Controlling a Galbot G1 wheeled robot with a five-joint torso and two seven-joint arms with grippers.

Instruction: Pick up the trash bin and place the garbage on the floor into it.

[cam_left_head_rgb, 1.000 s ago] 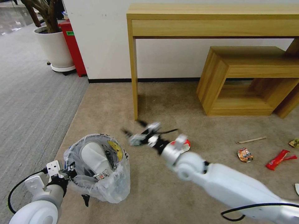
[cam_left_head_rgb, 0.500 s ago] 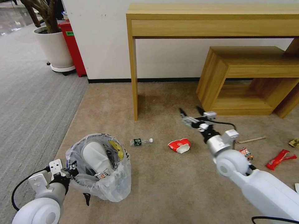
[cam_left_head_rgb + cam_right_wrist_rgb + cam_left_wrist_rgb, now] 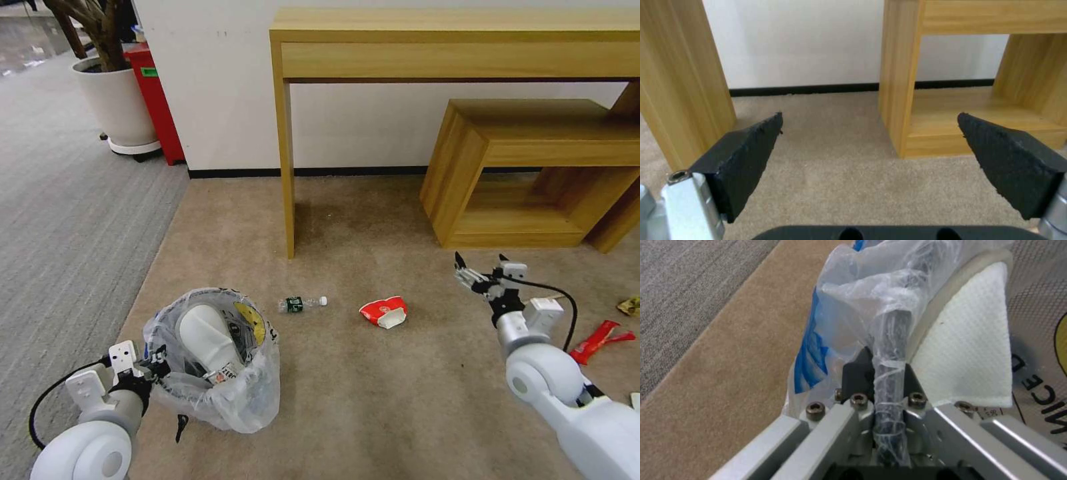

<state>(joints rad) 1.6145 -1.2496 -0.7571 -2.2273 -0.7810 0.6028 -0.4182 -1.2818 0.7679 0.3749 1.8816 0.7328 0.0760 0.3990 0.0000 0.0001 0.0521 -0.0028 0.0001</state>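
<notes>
1. Left gripper point(image 3: 155, 371) clamped on the rim of the trash bin point(image 3: 212, 360), low at the left on the beige carpet point(image 3: 373, 393); the left wrist view shows the fingers pinching rim and bag liner point(image 3: 862, 293) together; risk: film is slick, so the rim could slide out or the liner could tear if the bin swings.
2. Bin already holds a white slipper point(image 3: 203, 339); it stands tall in there, so it could tip out if the bin tilts, or block new items.
3. Small bottle point(image 3: 302, 303) lies just right of the bin; round, so a nudge would likely roll it toward the table leg point(image 3: 285, 167).
4. Crushed red-white paper cup point(image 3: 384, 311) lies further right, well apart from both grippers; soft, could deform and slip in a pinch.
5. Right gripper point(image 3: 481, 265) hovers above the carpet near the low wooden shelf point(image 3: 527, 167), fingers spread wide, holding nothing; risk: the shelf is close enough to clip on a sideways reach.
6. Red wrapper point(image 3: 598, 341) and another scrap point(image 3: 628, 306) at the far right; flat on the pile, so fingertips may snag carpet instead.
</notes>
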